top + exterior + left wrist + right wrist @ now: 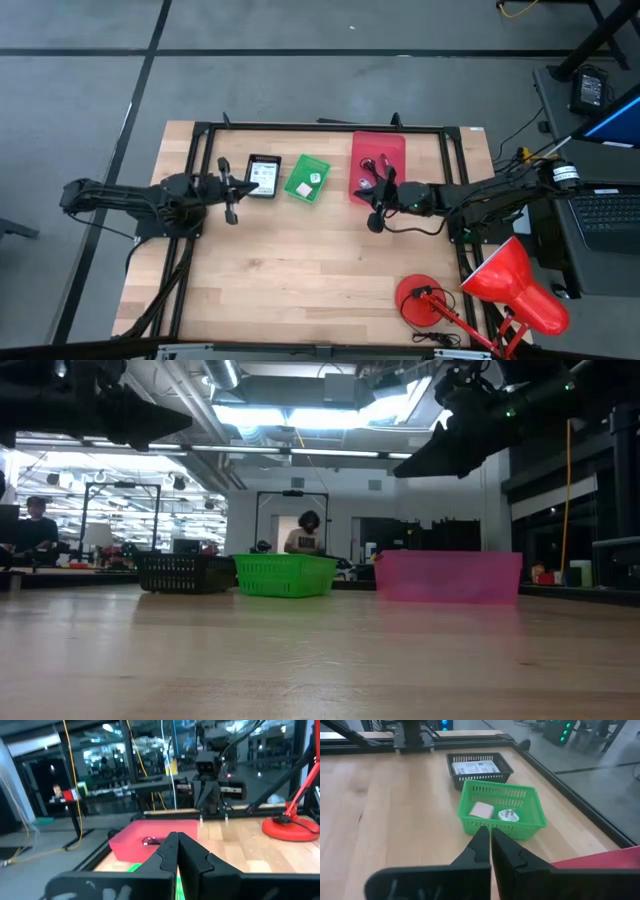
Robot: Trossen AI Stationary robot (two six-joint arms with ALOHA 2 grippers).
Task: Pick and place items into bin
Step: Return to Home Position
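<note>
Three open bins stand in a row toward 12 o'clock on the pale wooden table top point(300, 280), seen from above: a black mesh basket point(263, 176), a green plastic mesh basket point(306, 178) just beside it, and a red rectangular bin point(378, 160) nearer 1 o'clock. We find a white printed packet point(475, 767) lying in the black basket. A pale square piece point(481, 810) and a white plug-like piece point(507, 815) lie in the green one. Thin cords point(368, 175) lie in the red bin (we cannot tell their colours apart).

The left gripper point(177, 837) hangs over bare wood at about 10 o'clock from the table's middle, close to the black basket, its two fingers pressed together on nothing. The right gripper point(489, 831) hangs at about 2 o'clock, by the red bin's near edge, likewise closed and empty.

A red desk lamp point(512, 285) stands at the table's 4 o'clock corner. A black metal frame point(320, 127) runs round the far edge. Beyond the table we see grey floor point(300, 80) crossed by dark lines, and an open laptop point(605, 215) on a side desk at 3 o'clock. At table height the room opens into a large hall with bright ceiling lights point(290, 415), where one person point(306, 532) sits behind the green basket and another person point(36, 525) sits far off at 9 o'clock.
</note>
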